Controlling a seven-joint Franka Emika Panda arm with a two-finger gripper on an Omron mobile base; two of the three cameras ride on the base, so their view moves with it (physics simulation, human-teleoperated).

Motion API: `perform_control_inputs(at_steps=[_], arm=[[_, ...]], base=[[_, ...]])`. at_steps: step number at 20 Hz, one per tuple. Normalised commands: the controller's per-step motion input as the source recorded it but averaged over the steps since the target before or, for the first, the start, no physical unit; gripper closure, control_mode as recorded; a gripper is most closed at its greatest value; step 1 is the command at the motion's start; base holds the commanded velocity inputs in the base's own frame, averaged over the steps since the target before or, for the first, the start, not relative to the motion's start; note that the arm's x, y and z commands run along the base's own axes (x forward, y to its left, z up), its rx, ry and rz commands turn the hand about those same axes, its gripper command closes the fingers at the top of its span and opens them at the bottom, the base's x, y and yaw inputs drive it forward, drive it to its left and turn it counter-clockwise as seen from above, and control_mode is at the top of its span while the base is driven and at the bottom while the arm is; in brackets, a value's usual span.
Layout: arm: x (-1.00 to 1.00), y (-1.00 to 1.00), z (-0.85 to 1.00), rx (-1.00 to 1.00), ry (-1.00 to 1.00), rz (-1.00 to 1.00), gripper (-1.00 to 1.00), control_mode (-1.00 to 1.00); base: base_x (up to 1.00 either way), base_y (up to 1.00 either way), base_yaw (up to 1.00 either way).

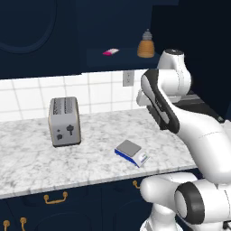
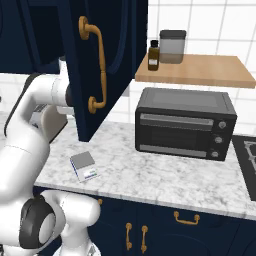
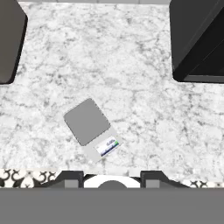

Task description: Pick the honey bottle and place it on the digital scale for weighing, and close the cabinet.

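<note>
Gripper (image 3: 112, 179) open, empty, above digital scale (image 3: 90, 125); honey bottle (image 1: 145, 44) up in cabinet (image 2: 95, 65)

base views: behind arm, left/right | hand view: straight down | shared: digital scale (image 1: 131, 152) (image 2: 84, 166) (image 3: 91, 127) on counter (image 3: 144, 109)

One honey bottle (image 1: 146, 44), one digital scale (image 1: 131, 152), one toaster (image 1: 64, 121)

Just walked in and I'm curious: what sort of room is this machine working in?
A kitchen, it seems: a white marble counter bears a silver two-slot toaster and a black toaster oven, under dark navy wall cabinets.
</note>
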Motion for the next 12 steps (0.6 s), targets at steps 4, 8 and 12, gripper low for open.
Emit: perform_control_inputs(at_steps=[4,8,12], arm=[[-0.21,0.01,0.00,0.00,-0.05,0.00,-1.00,-1.00],[-0.50,0.24,0.09,-0.05,-0.28,0.03,-1.00,-1.00],[-0.31,0.23,0.56,-0.06,-0.30,0.00,-1.00,-1.00]], base=[[0.00,0.00,0.00],[0.00,0.00,0.00],[0.00,0.00,0.00]])
